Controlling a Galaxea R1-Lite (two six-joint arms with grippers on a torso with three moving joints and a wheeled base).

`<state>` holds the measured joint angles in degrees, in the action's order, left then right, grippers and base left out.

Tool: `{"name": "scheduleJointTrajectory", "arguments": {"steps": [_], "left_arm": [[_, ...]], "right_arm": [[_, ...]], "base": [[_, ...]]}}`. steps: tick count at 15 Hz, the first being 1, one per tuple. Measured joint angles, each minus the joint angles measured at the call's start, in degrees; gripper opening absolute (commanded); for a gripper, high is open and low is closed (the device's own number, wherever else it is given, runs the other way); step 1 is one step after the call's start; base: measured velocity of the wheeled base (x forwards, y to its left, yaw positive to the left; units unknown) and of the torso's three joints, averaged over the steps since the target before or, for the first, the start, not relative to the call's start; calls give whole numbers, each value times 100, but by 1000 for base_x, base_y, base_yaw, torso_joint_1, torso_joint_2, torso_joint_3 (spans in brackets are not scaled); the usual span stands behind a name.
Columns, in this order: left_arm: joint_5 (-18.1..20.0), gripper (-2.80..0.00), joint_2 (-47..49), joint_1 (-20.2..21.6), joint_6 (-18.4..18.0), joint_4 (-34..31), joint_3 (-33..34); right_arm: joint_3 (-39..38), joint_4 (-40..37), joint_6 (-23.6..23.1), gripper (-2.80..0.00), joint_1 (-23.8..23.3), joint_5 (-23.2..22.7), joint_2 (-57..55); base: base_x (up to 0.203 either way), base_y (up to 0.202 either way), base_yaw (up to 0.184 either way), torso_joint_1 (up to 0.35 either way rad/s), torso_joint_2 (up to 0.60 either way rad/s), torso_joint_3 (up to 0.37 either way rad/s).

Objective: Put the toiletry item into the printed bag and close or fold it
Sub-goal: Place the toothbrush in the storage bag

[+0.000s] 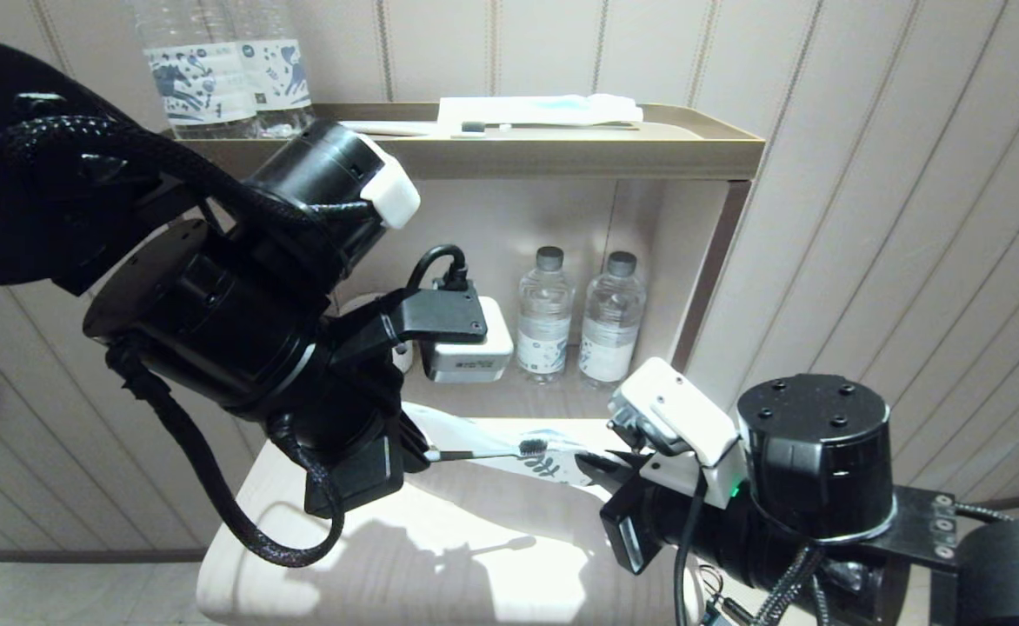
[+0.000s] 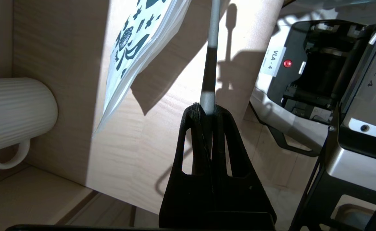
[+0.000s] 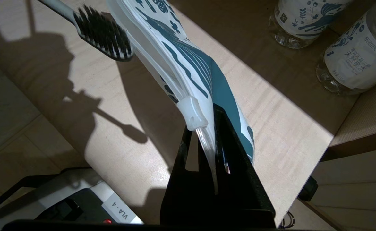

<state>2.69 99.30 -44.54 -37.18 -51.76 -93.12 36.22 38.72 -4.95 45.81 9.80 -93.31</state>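
My left gripper [image 1: 422, 454] [image 2: 207, 107] is shut on the end of a slim toothbrush [image 1: 475, 454] [image 2: 211, 64] and holds it level above the pale wooden table [image 1: 440, 556]. The handle is pale; the bristles [image 3: 103, 32] look dark here. My right gripper [image 1: 601, 469] [image 3: 209, 118] is shut on one end of the printed bag [image 1: 553, 469] [image 2: 133, 41] [image 3: 188, 64], white with dark teal leaves, lifted off the table. A white slider [image 3: 192, 114] sits on the bag's seal edge by my fingers. The brush head lies against the bag's edge, outside it as far as I can see.
Two water bottles [image 1: 544, 317] [image 1: 611, 317] stand at the back of the alcove, and a white ribbed mug [image 2: 14, 109] sits to the left. The upper tray [image 1: 562, 156] carries more bottles [image 1: 223, 69], a white-and-blue packet [image 1: 536, 109] and another toothbrush [image 1: 475, 127].
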Motion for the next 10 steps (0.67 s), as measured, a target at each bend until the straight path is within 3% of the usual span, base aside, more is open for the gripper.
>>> {"name": "scheduleJointTrajectory", "arguments": {"steps": [10], "left_arm": [[2, -280, 75, 17, 13, 4, -116]], "right_arm": [[-55, -1, 16, -280, 11, -1, -2]], "base": [[0, 0, 0, 0, 0, 0]]}}
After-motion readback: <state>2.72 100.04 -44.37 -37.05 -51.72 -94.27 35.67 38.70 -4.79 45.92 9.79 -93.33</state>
